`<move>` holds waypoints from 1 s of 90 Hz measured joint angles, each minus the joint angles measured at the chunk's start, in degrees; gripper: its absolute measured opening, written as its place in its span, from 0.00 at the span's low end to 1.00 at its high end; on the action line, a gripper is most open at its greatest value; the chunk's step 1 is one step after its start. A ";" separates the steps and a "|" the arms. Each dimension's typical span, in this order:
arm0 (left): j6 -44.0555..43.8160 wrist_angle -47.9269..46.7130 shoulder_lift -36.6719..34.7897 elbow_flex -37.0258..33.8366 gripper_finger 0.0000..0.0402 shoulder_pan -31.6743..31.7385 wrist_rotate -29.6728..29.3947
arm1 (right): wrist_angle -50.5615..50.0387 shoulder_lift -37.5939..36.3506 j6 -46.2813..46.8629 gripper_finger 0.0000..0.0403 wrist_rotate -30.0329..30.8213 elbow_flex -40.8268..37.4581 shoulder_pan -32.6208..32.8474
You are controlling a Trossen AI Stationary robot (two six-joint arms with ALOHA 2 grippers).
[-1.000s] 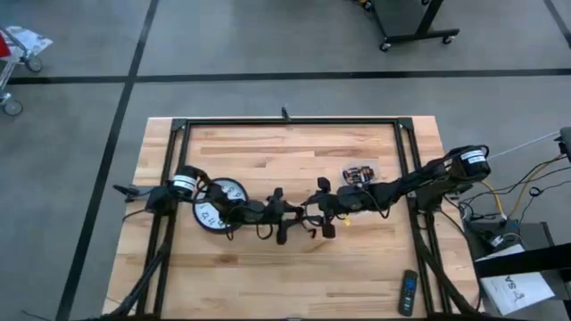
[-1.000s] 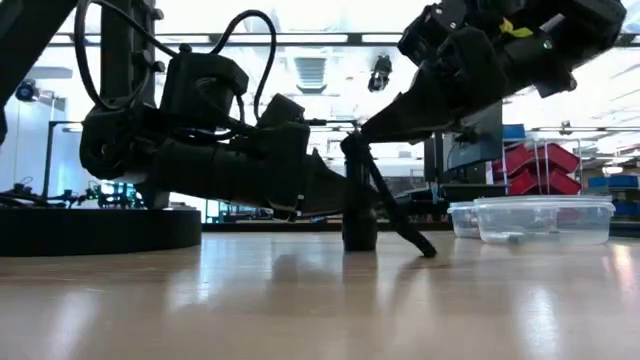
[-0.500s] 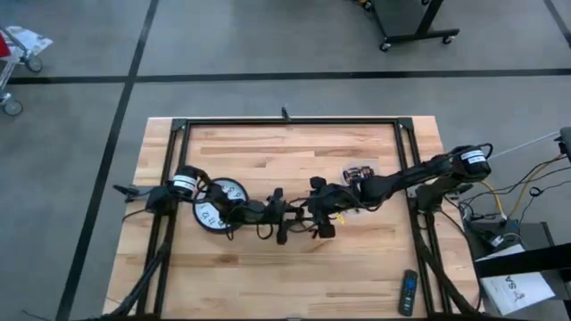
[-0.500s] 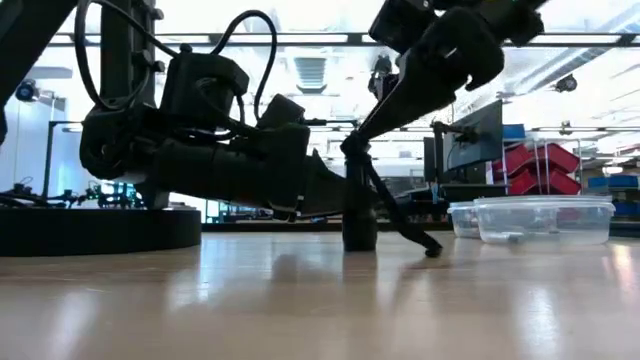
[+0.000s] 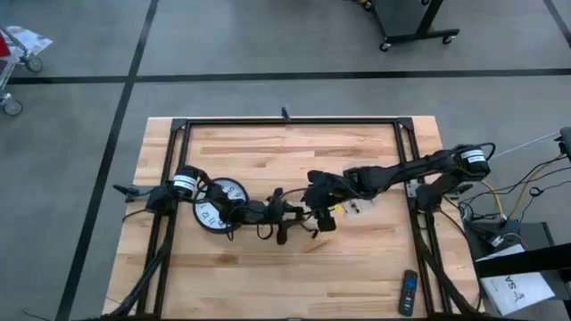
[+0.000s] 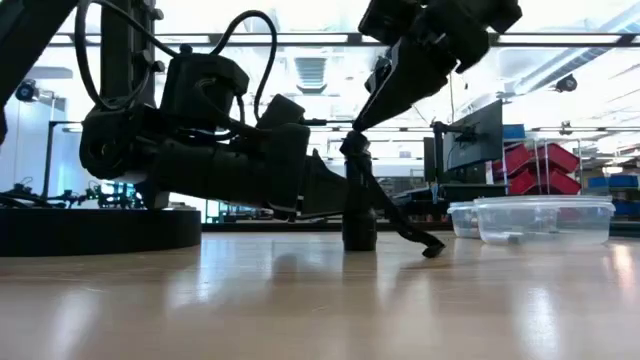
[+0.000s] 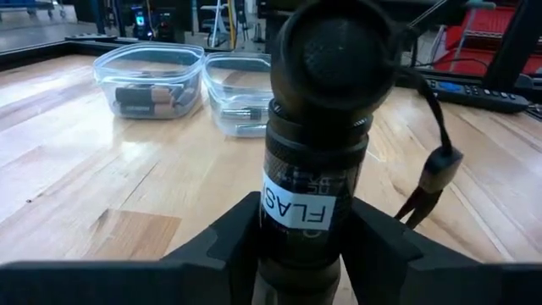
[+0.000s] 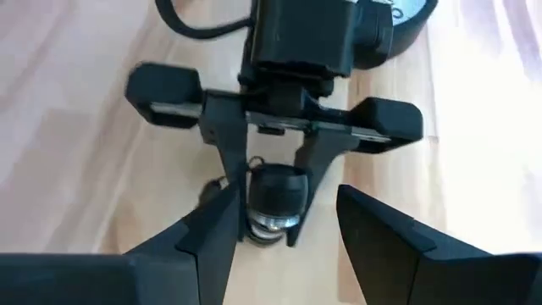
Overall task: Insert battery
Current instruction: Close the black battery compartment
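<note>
A black flashlight (image 6: 359, 200) with a white label (image 7: 298, 206) stands upright, its lower end on the wooden table (image 5: 268, 152). A lanyard (image 6: 408, 232) trails from it onto the table. My left gripper (image 7: 305, 246) is shut on it at mid-table. My right gripper (image 8: 288, 246) hangs open above it, pointing steeply down, one finger on each side of its top end (image 8: 275, 193). In the low view one right fingertip (image 6: 362, 128) reaches that top; I cannot tell whether it touches. Batteries (image 7: 140, 95) lie in a clear tub (image 7: 148, 78). My left gripper pinches the flashlight's body at the labelled band (image 7: 296, 222) between its two fingers. The fingers come level from the table's left and lie across the flashlight. It stands upright with its lower end (image 6: 359, 241) on the table.
A round clock (image 5: 219, 203) lies under my left arm. A second clear tub (image 7: 241, 95) stands beside the first at the right. A remote (image 5: 408, 292) lies near the front right corner. A black frame (image 5: 285, 123) borders the table.
My right arm has swung toward the table's left and risen, and its gripper has tipped from a shallow slant to a steep downward one over the flashlight. Its fingertip has stayed at the flashlight's top. The flashlight has stayed upright.
</note>
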 joint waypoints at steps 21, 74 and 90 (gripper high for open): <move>0.02 0.11 0.02 0.00 0.29 0.00 0.00 | -4.10 1.34 1.99 0.45 -1.61 3.34 -0.27; 0.04 -0.59 0.02 0.15 0.29 0.00 0.02 | -20.18 10.30 -1.00 0.67 -1.55 17.24 -0.40; 0.04 -0.66 0.02 0.15 0.31 -0.02 0.02 | -20.38 11.39 -1.54 0.68 -1.56 17.17 -0.53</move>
